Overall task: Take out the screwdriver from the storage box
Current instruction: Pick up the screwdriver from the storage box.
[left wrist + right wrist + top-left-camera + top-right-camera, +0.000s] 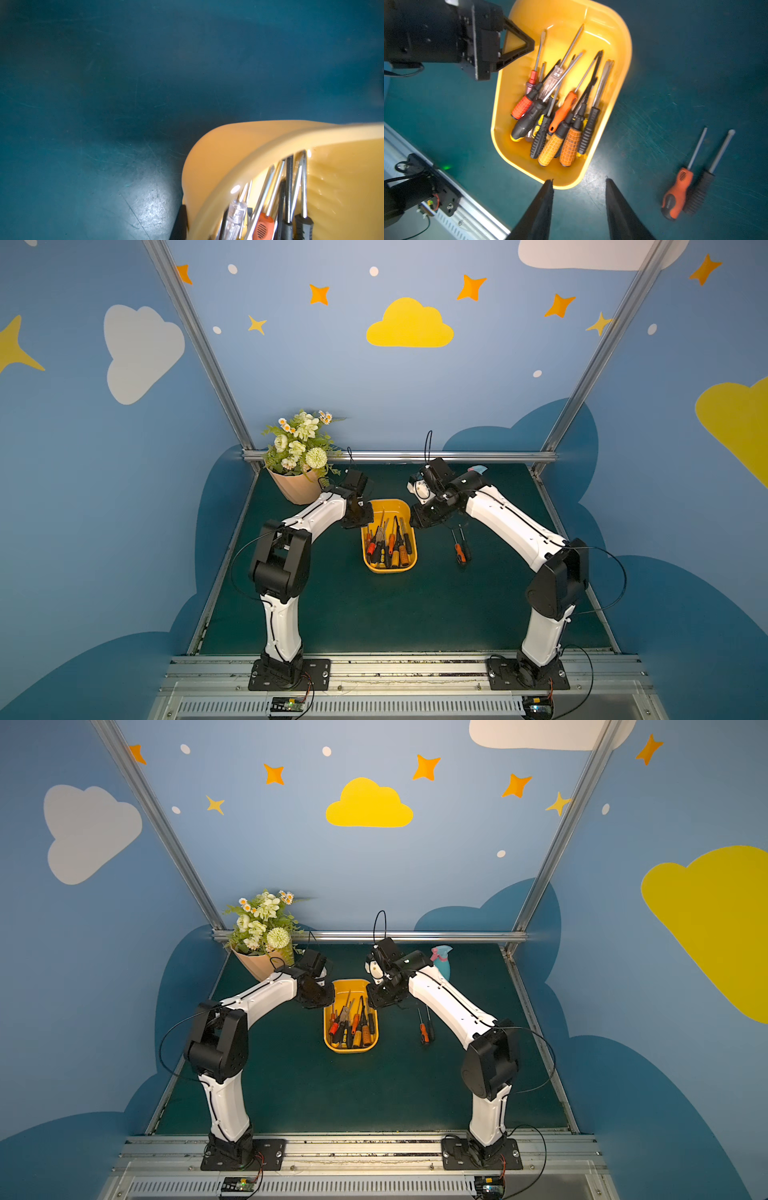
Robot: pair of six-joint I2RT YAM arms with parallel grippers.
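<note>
1. the storage box (390, 570) sits mid-frame on the green counter (353, 614) in both top views. it is packed with screwdrivers (550, 145). their long axes run along the box, handles toward the lower edge of the frame and shafts toward the upper.
2. the right end effector (417, 523) is open and empty, poised over the box's upper-right rim. the pile lies down-left of it.
3. the left end effector (525, 46) is closed and appears to pinch the upper-left rim, so the pick probably falls to the right arm.
4. the orange-handled screwdriver (563, 110) lies on top and looks least buried. the jaws would need to straddle its handle crosswise.
5. neighbouring handles touch it and the right wall is close, so the gap is tight.
6. two loose screwdrivers (460, 549) lie right of the box. the flowerpot (297, 489) at upper left and the spray bottle (442, 963) stand clear.
</note>
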